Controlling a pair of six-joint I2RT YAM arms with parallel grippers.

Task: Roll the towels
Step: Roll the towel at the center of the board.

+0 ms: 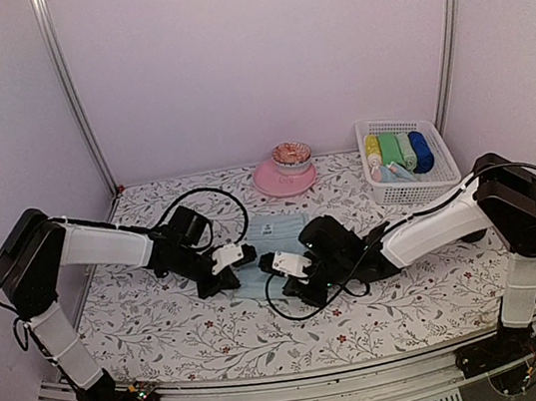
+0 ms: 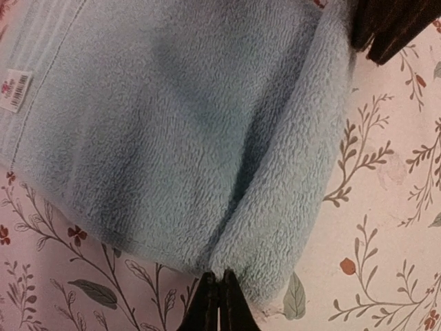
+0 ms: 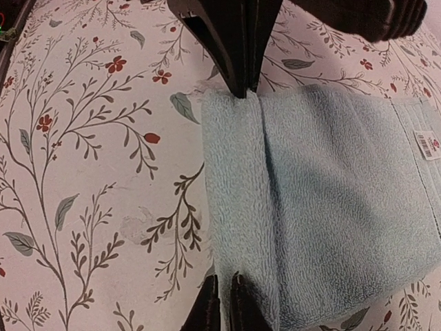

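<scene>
The job is looking partly finished, by my reading. Four cloth rolls [image 1: 399, 151] in yellow, green, pale green and blue are sitting side by side in the white slotted plastic basket [image 1: 419, 194] at about 2 o'clock on the floral-printed surface [image 1: 166, 327]. Something pink and teal is lying in front of them, too small to make out. The piece in hand is the pale blue rectangular terry towel [image 1: 278, 231], which is lying mostly flat at the middle of the surface. The round pink plate [image 1: 270, 182] and its small patterned bowl [image 1: 291, 154] are standing just beyond it at 12 o'clock. Only the towel's 6 o'clock edge is turning over: a first narrow fold is running along that side, and the rest of the cloth, with its white label [image 2: 15, 89] at the far end, is lying unrolled. The left claw [image 2: 219, 303] is standing fully closed with its tips pressing at one end of that fold. No cloth is caught between them. The right claw [image 3: 224, 303] is pinching down to a thin slit over the other end, seemingly gripping the folded edge. So this roll is only beginning, and it is needing to be carried toward 12 o'clock across the whole towel. No other loose towels are showing on the surface.
</scene>
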